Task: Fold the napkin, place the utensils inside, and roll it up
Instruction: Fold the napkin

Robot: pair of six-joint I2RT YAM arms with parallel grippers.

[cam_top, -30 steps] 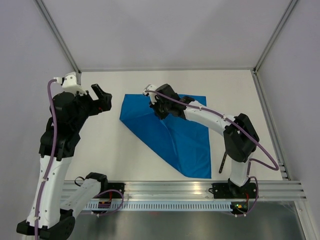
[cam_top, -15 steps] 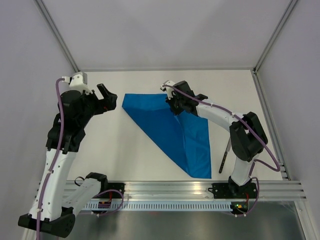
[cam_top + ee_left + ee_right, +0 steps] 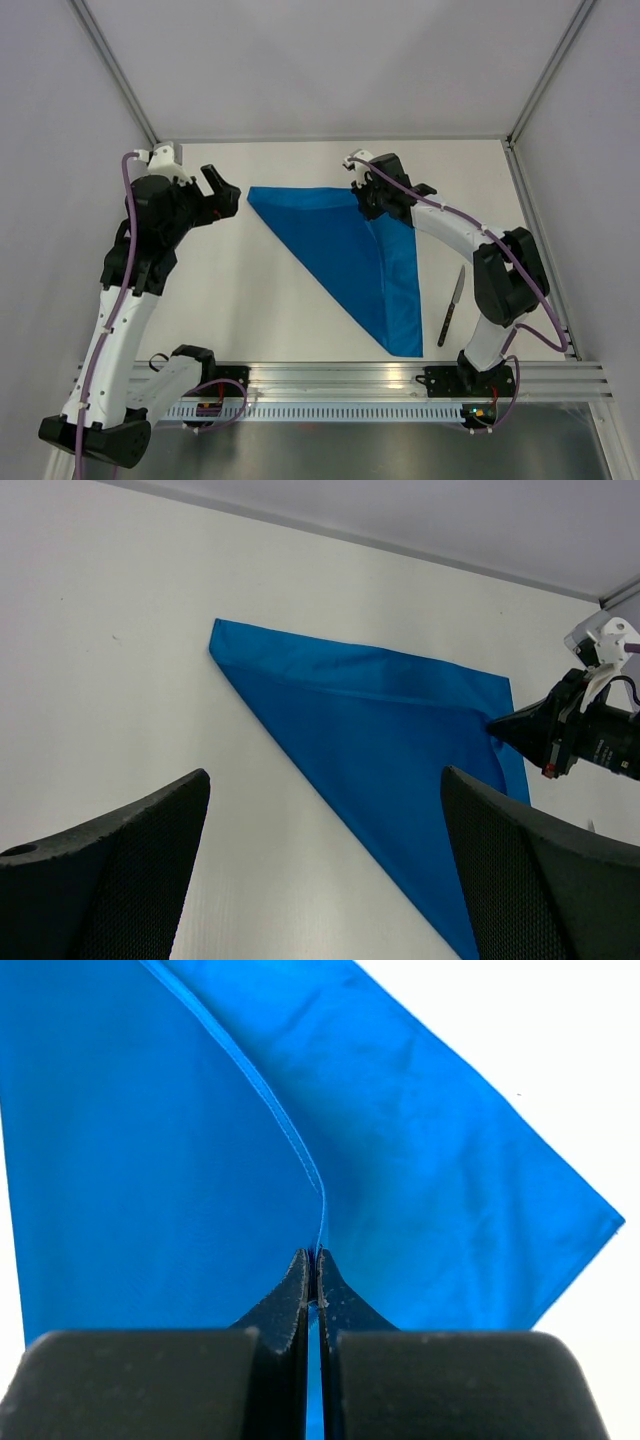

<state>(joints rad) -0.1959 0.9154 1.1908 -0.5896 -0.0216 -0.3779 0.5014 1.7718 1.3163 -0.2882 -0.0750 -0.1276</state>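
On the bench (image 3: 250,300), the napkin (image 3: 350,250) lies folded into a triangle. The right hand (image 3: 380,208) pinches its far corner, likely to finish the fold. The left hand (image 3: 222,192) hovers released, and the knife (image 3: 451,305) lies just right of the cloth.

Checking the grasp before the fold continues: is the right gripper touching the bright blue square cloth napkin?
Touching. The right wrist view shows the right gripper shut on a raised edge of the bright blue cloth napkin, with no gap.
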